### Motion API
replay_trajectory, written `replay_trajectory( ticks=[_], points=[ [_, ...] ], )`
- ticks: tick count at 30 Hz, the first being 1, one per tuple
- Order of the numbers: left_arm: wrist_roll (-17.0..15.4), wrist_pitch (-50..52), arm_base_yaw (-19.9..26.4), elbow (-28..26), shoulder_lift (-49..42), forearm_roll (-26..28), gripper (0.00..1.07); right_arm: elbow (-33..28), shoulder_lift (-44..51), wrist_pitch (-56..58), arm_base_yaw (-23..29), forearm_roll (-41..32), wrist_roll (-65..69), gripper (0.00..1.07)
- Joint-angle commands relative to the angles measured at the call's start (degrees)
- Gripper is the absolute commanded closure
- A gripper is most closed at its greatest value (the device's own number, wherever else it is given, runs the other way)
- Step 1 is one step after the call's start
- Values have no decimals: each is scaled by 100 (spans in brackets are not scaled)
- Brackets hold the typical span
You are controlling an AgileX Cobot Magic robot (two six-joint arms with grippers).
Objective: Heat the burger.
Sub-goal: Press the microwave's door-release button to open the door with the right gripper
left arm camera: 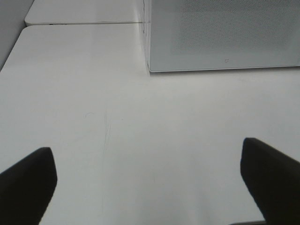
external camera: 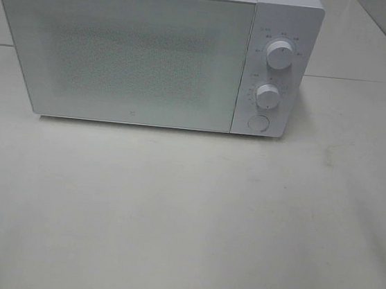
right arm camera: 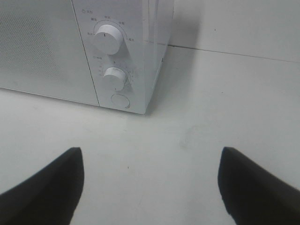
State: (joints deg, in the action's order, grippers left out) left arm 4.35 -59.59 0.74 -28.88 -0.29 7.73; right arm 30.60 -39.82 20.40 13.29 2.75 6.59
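- Two grippers stand over the white table (external camera: pixel 184 220), in front of the microwave (external camera: pixel 120 45).
- Jaws of the left gripper (left arm camera: pixel 145 146): wide apart, nothing between them; it faces the shut door (left arm camera: pixel 225 33).
- Jaws of the right gripper (right arm camera: pixel 150 150): wide apart, empty; it faces the upper knob (right arm camera: pixel 107 40), lower knob (right arm camera: pixel 114 77) and round button (right arm camera: pixel 121 101).
- Location of the burger: not in sight; cannot be told.

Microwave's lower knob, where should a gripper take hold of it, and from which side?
Take the lower knob by its round rim, coming straight at the front of the microwave. It is a short cylinder standing out from the control panel, so jaws can straddle it on opposite sides. The right gripper, open and empty, looks the better placed.
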Motion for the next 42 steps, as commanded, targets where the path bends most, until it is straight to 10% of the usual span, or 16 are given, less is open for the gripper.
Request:
replay_trajectory(
  ticks=[1, 24, 42],
  points=[
    [11, 11, 6, 17, -115, 6, 7, 52, -447, -653, -46, 17, -40, 31],
    [11, 11, 6, 17, -115, 6, 7, -338, -2813, -4652, -46, 103, -315, 31],
    [11, 11, 6, 17, -115, 6, 7, -1324, -4165, -7265, 304, -1891, -1599, 31]
  ],
)
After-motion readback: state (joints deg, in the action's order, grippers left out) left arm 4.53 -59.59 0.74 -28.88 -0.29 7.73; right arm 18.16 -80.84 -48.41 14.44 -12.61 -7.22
